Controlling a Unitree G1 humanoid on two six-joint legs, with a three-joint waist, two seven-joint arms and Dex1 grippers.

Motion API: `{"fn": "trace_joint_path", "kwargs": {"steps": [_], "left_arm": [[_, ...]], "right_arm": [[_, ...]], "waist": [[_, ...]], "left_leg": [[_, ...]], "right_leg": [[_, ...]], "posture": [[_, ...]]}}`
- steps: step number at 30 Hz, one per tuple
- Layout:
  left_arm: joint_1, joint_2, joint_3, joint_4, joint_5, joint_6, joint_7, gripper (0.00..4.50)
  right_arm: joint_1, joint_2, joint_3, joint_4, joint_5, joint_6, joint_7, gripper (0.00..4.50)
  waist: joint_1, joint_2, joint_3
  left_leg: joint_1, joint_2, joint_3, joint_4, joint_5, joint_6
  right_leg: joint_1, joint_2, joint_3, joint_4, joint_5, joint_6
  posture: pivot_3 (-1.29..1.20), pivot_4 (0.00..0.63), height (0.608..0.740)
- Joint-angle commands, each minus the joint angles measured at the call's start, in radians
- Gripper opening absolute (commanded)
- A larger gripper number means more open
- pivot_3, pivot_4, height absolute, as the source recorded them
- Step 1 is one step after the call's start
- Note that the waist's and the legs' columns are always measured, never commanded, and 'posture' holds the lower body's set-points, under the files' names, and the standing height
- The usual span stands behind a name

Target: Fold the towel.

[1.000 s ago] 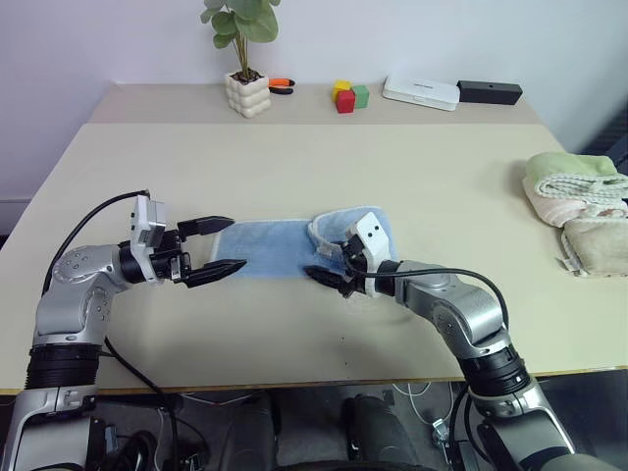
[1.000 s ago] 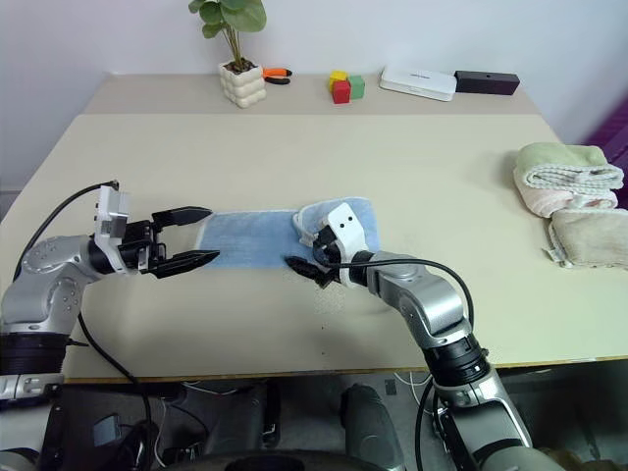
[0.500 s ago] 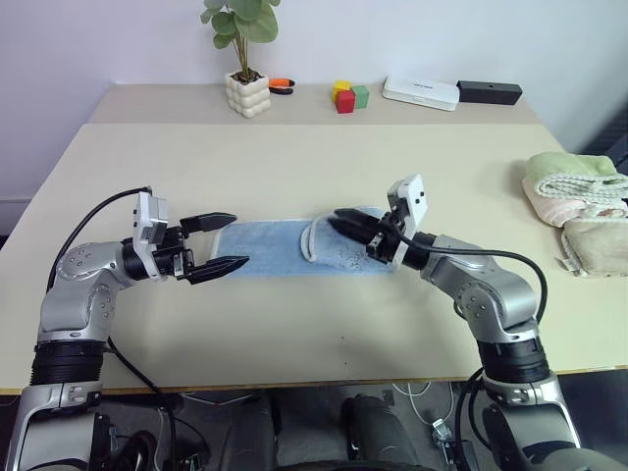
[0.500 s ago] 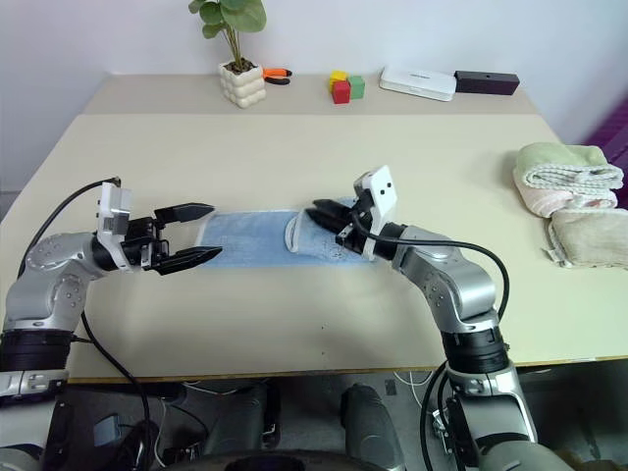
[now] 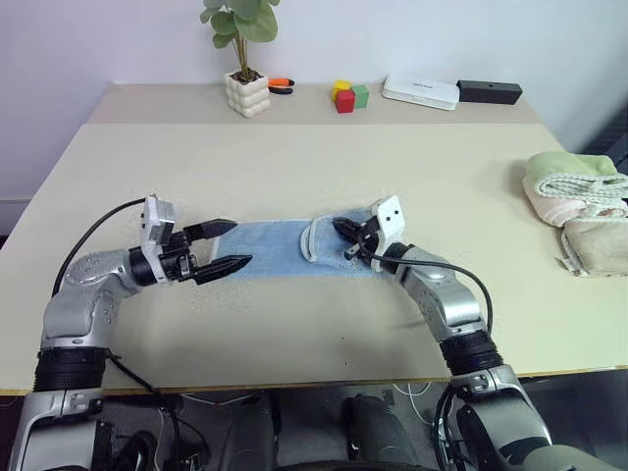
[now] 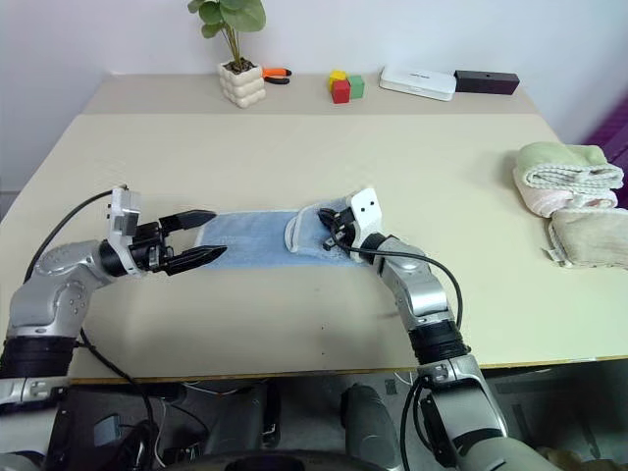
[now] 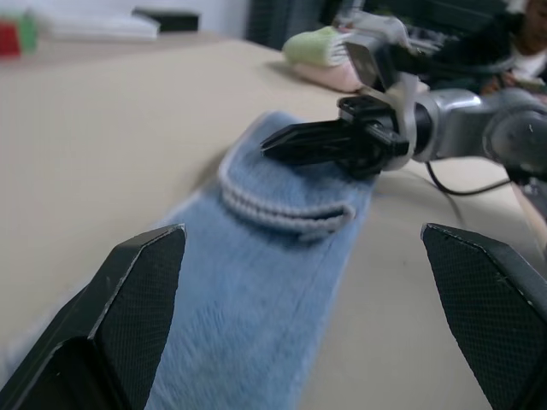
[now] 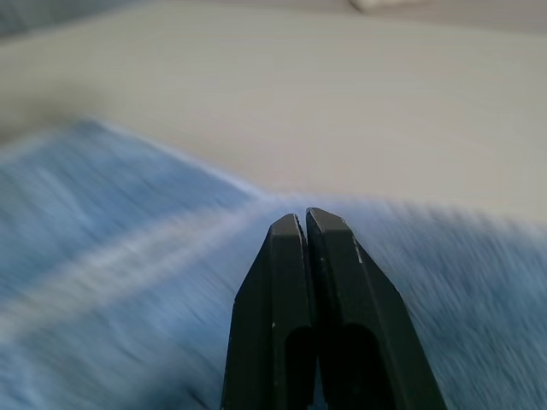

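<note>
The light blue towel [image 5: 270, 250] lies as a long strip across the middle of the table [image 5: 294, 167]. Its right end is folded back over itself, and the cream border [image 7: 282, 212] curls along that fold. My left gripper [image 5: 240, 243] is open at the towel's left end, its fingers [image 7: 128, 307] spread wide to either side of the strip, just over it. My right gripper [image 5: 343, 234] is shut and lies over the folded right end, pointing left. Its fingertips [image 8: 305, 229] are pressed together with nothing between them, and blue cloth shows close below.
A pile of pale green and cream-pink towels [image 5: 579, 201] sits at the table's right edge. Along the back stand a potted plant [image 5: 245, 88], an orange tool [image 5: 281, 84], coloured blocks [image 5: 347, 95], a white box [image 5: 420, 91] and a black box [image 5: 489, 92].
My right gripper has shut and swung from the near side of the folded end to over it. The folded end now lies flatter. The left gripper has hardly moved.
</note>
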Motion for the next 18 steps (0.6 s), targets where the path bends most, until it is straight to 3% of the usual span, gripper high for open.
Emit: {"fn": "trace_joint_path", "kwargs": {"steps": [1,4,10,13,18], "left_arm": [[0.037,-0.01,0.049,-0.113,-0.092,0.138,0.102,4.5],[0.048,-0.021,0.085,-0.147,-0.155,0.253,0.196,4.5],[0.076,-0.086,0.214,-0.246,-0.423,0.537,0.436,4.5],[0.113,-0.139,0.279,-0.28,-0.6,0.656,0.6,4.5],[0.197,-0.174,0.318,-0.338,-0.773,0.712,0.782,4.5]], "right_arm": [[0.0,-0.002,0.037,0.094,-0.12,-0.154,-0.056,0.08],[0.004,-0.001,0.075,0.132,-0.178,-0.234,-0.049,0.08],[0.023,0.019,0.103,0.061,-0.163,-0.287,0.031,0.08],[0.029,0.006,0.117,0.011,-0.156,-0.319,0.094,1.25],[0.0,-0.012,0.088,0.012,-0.177,-0.328,0.075,3.77]], "waist": [[-0.001,0.0,0.0],[-0.003,0.0,0.0],[-0.004,0.0,0.0],[-0.005,0.0,0.0],[-0.002,0.0,0.0]], "left_leg": [[0.0,0.0,0.0,0.0,0.0,0.0],[0.001,0.0,0.0,0.0,0.0,0.0],[0.002,0.0,-0.001,0.0,0.0,0.0],[0.002,0.0,-0.001,0.0,0.0,0.0],[0.003,0.0,-0.002,0.0,0.0,-0.001]], "right_leg": [[0.0,0.0,0.0,0.0,0.0,0.0],[0.0,0.0,0.0,0.0,0.0,0.0],[0.002,0.0,0.0,0.0,0.0,0.0],[0.002,0.0,0.0,0.001,0.0,0.0],[0.002,-0.001,0.0,0.001,0.0,0.0]], "posture": [[0.0,0.15,0.735],[0.0,0.15,0.735],[0.0,0.15,0.735],[0.0,0.15,0.735],[0.0,0.15,0.735]]}}
